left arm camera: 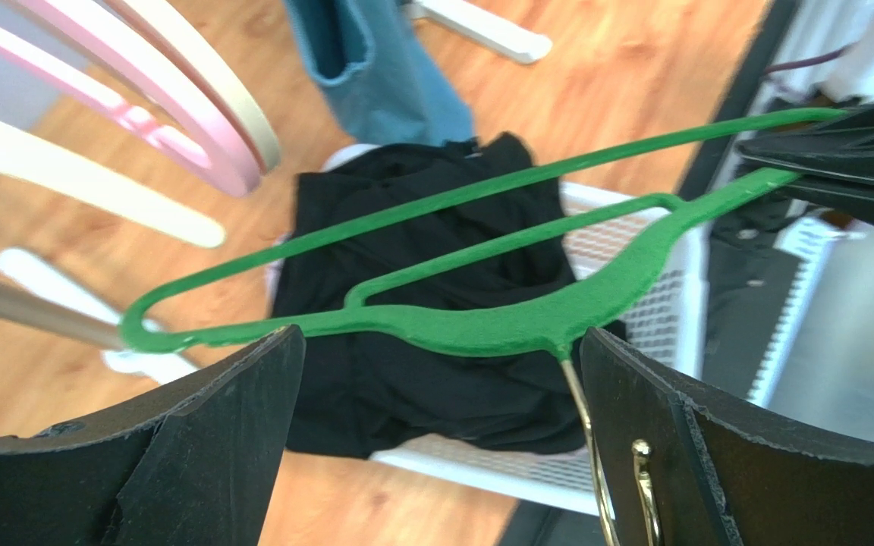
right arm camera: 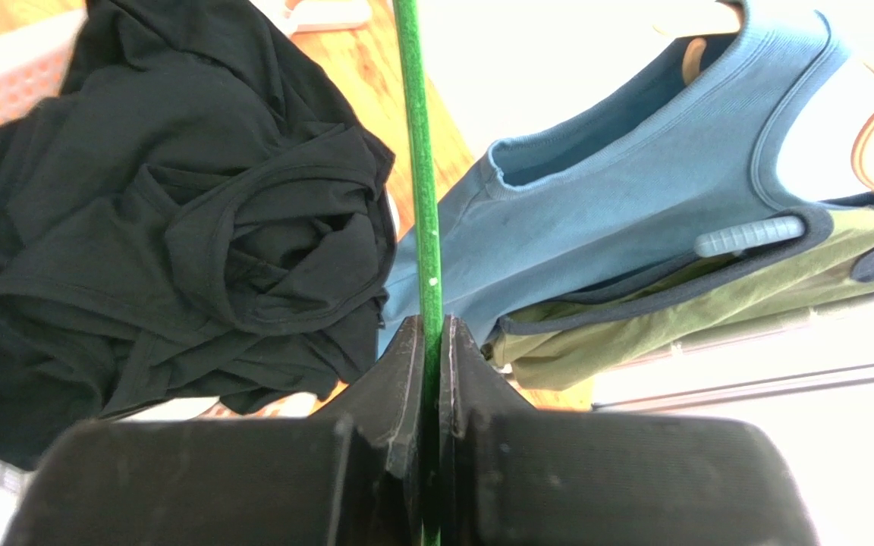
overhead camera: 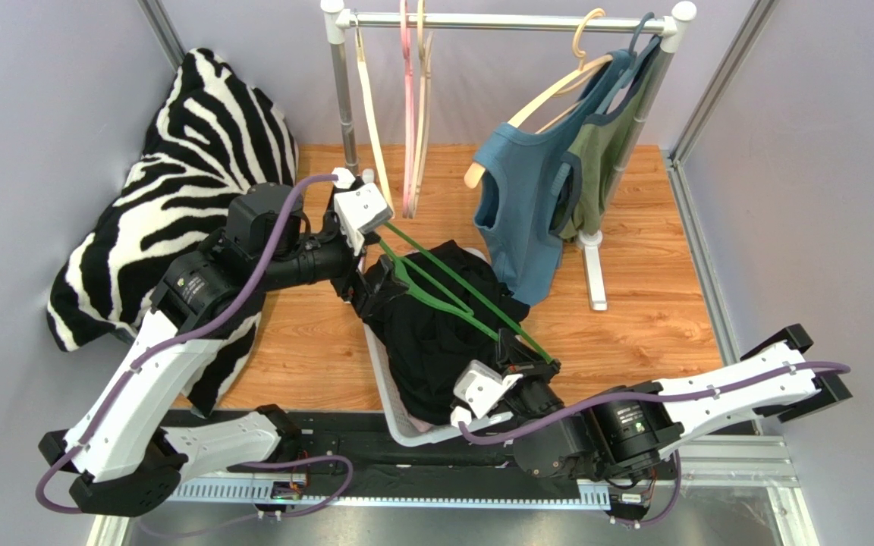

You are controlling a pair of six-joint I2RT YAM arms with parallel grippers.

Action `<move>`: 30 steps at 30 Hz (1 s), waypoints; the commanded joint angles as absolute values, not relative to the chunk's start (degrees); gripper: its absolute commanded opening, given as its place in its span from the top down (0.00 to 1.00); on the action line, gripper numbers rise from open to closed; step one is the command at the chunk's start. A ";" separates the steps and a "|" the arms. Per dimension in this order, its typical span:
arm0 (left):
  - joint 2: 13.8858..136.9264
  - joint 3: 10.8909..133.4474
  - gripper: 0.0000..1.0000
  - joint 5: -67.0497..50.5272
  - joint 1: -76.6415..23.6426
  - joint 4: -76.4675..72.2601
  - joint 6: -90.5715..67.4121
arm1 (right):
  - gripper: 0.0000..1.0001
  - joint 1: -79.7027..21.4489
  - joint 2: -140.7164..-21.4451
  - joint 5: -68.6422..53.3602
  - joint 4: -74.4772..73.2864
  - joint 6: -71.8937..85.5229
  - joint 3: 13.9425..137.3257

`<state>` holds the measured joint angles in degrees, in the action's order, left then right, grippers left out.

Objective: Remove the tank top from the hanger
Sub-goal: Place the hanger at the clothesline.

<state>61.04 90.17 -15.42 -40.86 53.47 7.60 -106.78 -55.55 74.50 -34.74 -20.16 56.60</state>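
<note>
Though part-hidden, tank top (left arm camera: pixel 407 387) under hanger (left arm camera: pixel 487 330)

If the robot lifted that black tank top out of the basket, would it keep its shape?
Probably not: the black tank top lies crumpled in soft folds, so it would likely droop. It looks thin, so probably light.

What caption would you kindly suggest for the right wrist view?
Right gripper shut on the green hanger, black tank top crumpled at left.
</note>
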 commanded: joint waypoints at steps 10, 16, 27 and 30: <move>54.23 100.00 0.01 -38.50 -32.79 54.41 -3.78 | 1.00 -108.19 -56.08 61.45 -60.38 -1.58 70.92; 54.40 108.79 0.01 -32.35 -29.89 51.24 -7.29 | 1.00 -108.19 -56.33 55.11 -60.02 -1.41 72.33; 57.22 113.48 0.01 -50.50 -23.99 40.61 -16.54 | 1.00 -106.70 -59.85 49.84 -56.43 -1.84 71.01; 57.04 111.36 0.01 -66.85 -24.17 47.67 -0.57 | 1.00 -106.61 -59.59 47.47 -55.37 -2.11 73.03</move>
<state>55.09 114.02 -47.77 -24.47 42.94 -12.91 -106.80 -61.21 50.15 -58.02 -2.35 70.02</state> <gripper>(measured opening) 0.990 0.029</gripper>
